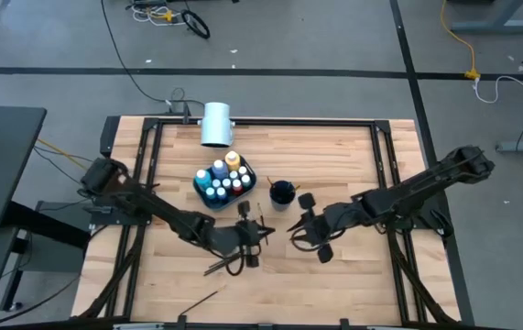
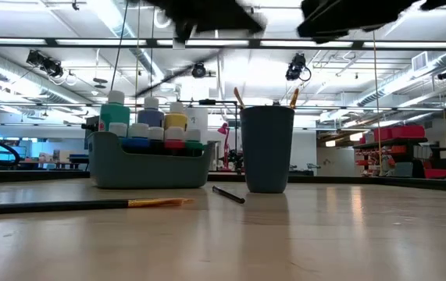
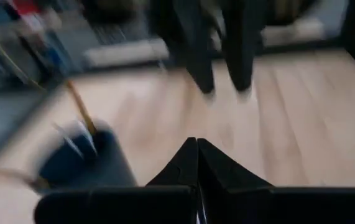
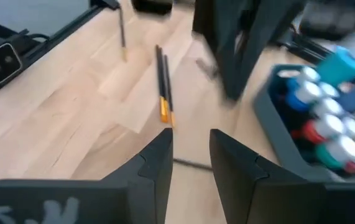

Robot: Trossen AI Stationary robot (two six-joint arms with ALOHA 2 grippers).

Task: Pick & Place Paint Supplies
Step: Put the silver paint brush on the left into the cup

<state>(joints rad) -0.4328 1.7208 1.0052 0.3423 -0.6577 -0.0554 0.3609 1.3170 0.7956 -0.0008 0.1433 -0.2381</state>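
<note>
High view, left claw (image 1: 248,236) together near brushes (image 1: 227,267), right claw (image 1: 299,229) apart, empty.

Table (image 1: 334,275): pale wood planks, smooth satin. Cup (image 2: 267,148): matt dark plastic. Bin (image 2: 151,169): matt grey-blue plastic.

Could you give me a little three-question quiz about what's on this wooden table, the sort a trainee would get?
1. True or false: the small paint bottles stand inside a dark teal plastic caddy.
2. Which tool has its fingers pressed together: the left tool or the right tool?
3. Fill in: the dark round cup holds ____ whose tips stick up above its rim.

Key
1. True.
2. The left tool; the right one shows a gap between its fingers.
3. Paintbrushes. More thin brushes lie loose on the light wooden table.
</note>
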